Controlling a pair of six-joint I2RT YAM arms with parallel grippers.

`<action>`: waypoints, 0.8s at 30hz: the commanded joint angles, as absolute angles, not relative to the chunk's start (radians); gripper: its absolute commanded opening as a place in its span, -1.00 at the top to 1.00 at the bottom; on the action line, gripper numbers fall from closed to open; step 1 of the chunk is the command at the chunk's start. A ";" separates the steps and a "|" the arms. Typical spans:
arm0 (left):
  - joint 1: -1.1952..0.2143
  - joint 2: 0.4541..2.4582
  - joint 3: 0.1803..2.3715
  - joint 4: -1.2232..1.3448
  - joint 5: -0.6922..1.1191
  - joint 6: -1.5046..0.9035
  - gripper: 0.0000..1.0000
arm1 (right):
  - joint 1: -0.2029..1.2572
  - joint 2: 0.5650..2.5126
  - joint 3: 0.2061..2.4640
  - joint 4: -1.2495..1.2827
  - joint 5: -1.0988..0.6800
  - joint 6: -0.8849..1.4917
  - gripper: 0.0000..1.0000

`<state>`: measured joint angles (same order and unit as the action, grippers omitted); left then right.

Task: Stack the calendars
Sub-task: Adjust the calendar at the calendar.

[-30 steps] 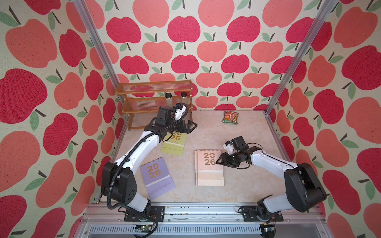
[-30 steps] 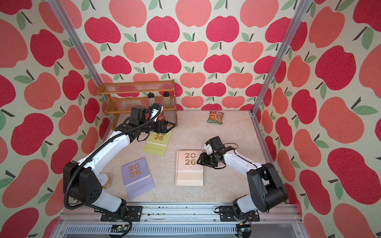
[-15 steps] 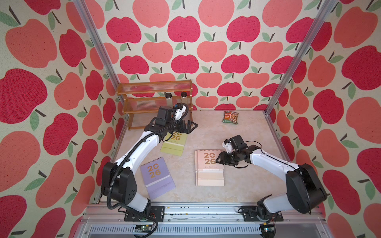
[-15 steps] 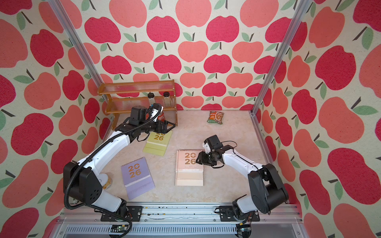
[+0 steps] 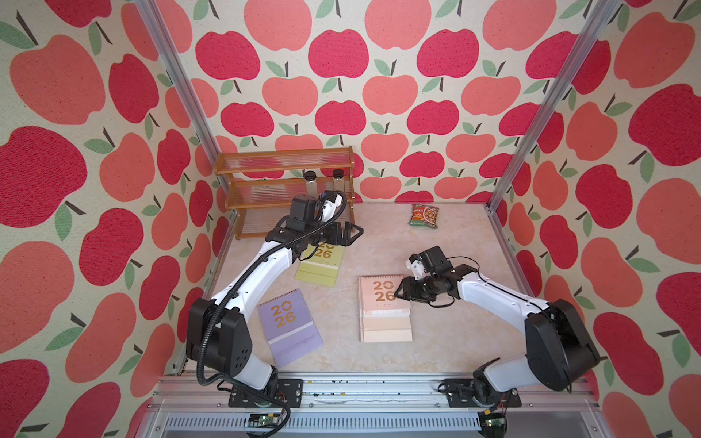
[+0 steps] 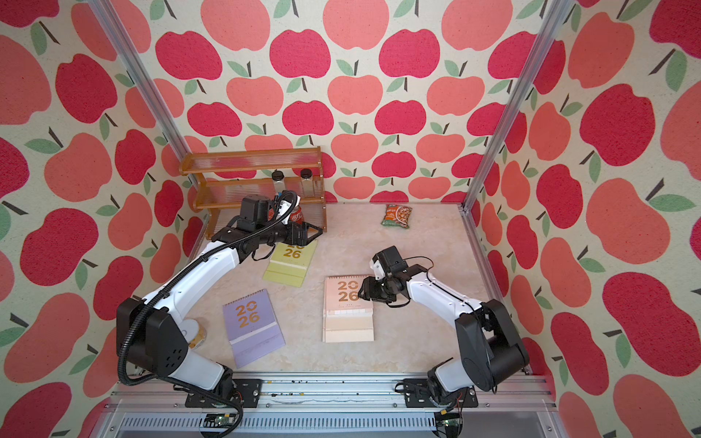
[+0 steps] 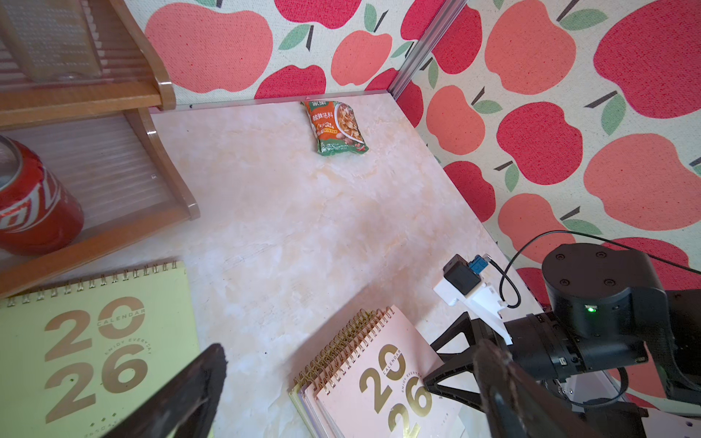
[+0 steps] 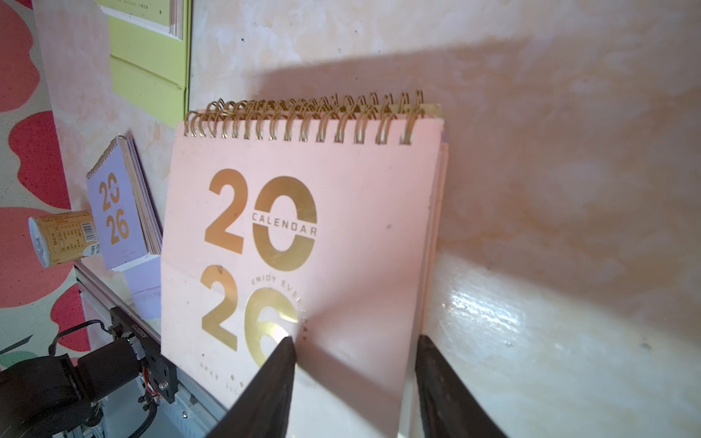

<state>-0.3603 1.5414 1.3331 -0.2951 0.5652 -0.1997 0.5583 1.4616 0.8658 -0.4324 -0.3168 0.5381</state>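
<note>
**Stack part-built, two calendars loose: slip and snag risks**

At centre of table (image 5: 447,341): pile topped by pink calendar (image 5: 383,299), flat, spiral toward the back. In left wrist view, yellow-green and lilac edges under that pink cover; count in pile not readable. Off the pile: yellow-green calendar (image 5: 318,269) just in front of the shelf (image 5: 284,161); lilac calendar (image 5: 289,326) nearer the front, skewed. Both flat, well apart from the pile.

Right gripper (image 8: 354,343): half spread, straddling the pink cover's edge on the right arm's side, one finger over the gold "6", the other just past the edge. Nothing pinched as far as visible; contact with the cover uncertain.

Left gripper (image 5: 351,233): spread wide, empty, above the spiral end of the yellow-green calendar, close to the shelf front.

Judged risks:
- Sideways nudge from the right fingers: smooth top cover sliding off square, pile fanning out.
- Closing on one cover edge: lifting a single leaf, not the whole calendar.
- Pickup of the yellow-green one: no raised edge to get under; likely scraping it toward the shelf and the cola can (image 7: 34,204).
- Spirals all on one side: pile tilting with height.
- Snack packet (image 5: 424,216): well apart, no hazard.
</note>
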 commanded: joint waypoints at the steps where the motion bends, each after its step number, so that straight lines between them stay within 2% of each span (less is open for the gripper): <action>1: -0.359 1.555 1.285 -0.308 0.568 -0.239 -0.99 | 0.567 1.468 0.887 -0.447 -0.295 0.523 -0.07; 14: -0.453 1.496 1.071 -0.310 0.519 -0.332 -0.99 | 0.580 1.405 0.821 -0.476 -0.266 0.545 -0.10; 24: -0.456 1.505 1.052 -0.299 0.517 -0.348 -0.99 | 0.638 1.407 0.808 -0.456 -0.238 0.573 -0.05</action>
<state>-0.4561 1.5173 1.0523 -0.3027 0.5297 -0.3283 0.6243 1.4162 0.8127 -0.4465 -0.2584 0.5537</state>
